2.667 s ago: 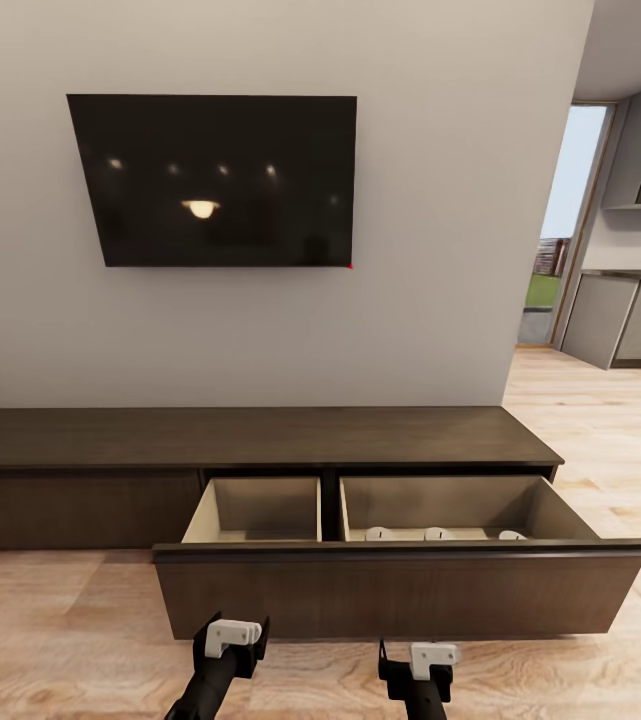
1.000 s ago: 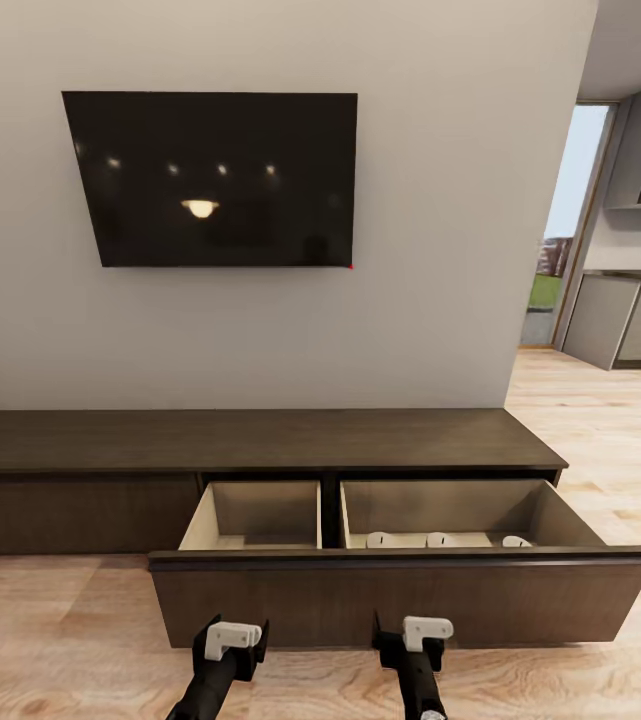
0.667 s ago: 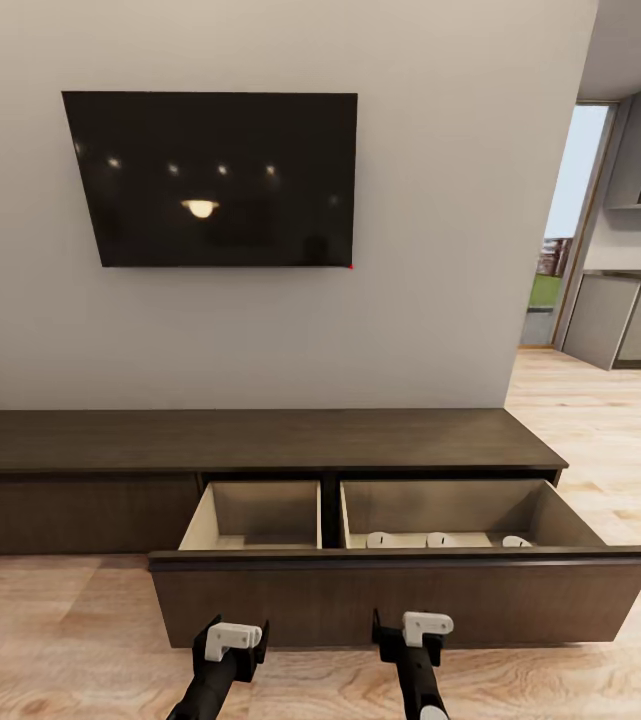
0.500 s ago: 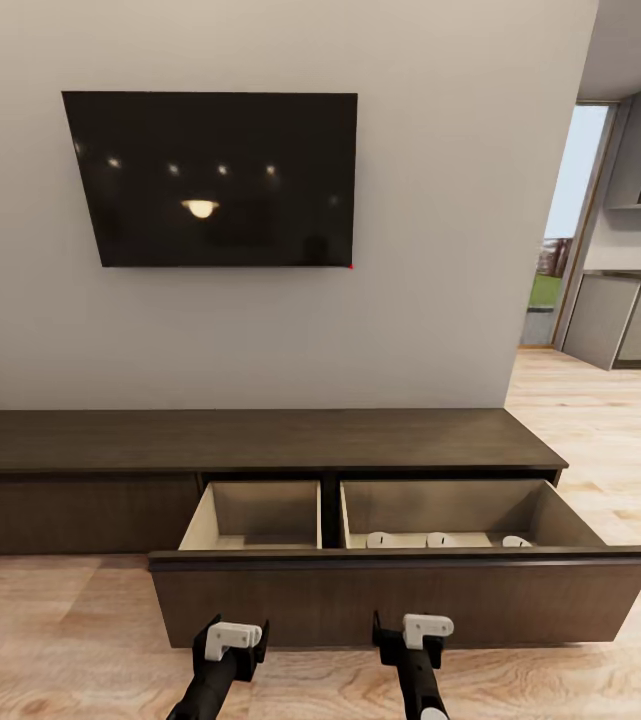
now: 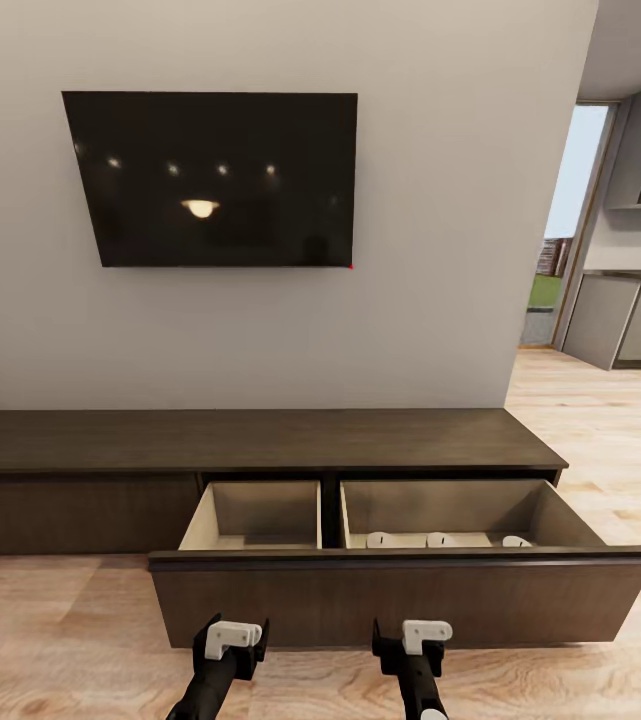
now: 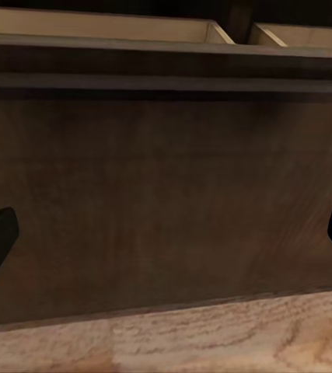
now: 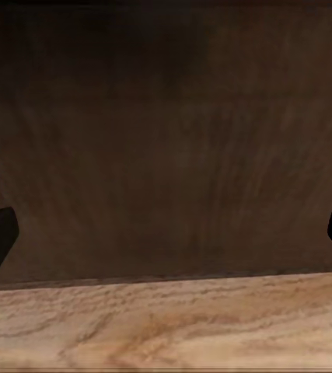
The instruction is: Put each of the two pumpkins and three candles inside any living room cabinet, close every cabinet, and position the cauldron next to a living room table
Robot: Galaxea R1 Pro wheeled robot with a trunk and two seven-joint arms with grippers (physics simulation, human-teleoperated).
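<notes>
R gripper [image 5: 412,640] has edged nearer the cabinet [image 5: 260,440] drawer front [image 5: 400,600]; L gripper [image 5: 230,645] alongside. Both spread wide, empty per wrist cams. Head cam: three candles [image 5: 438,540] in right compartment. No readable writing.

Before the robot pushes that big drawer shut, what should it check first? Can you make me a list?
1. Candles inside the open drawer: ok, three white tops show in its right compartment.
2. Pumpkins inside: cannot tell, the drawer's front hides the compartment floors near it.
3. Nothing sticking up over the drawer's rim: ok, the candles sit below it.
4. Left end effector empty, facing the drawer front: ok, fingers spread wide, nothing between them.
5. Right end effector empty, facing the drawer front: ok, also spread wide.
6. End effectors touching the drawer front: cannot tell, both are close, but contact is not clear.
</notes>
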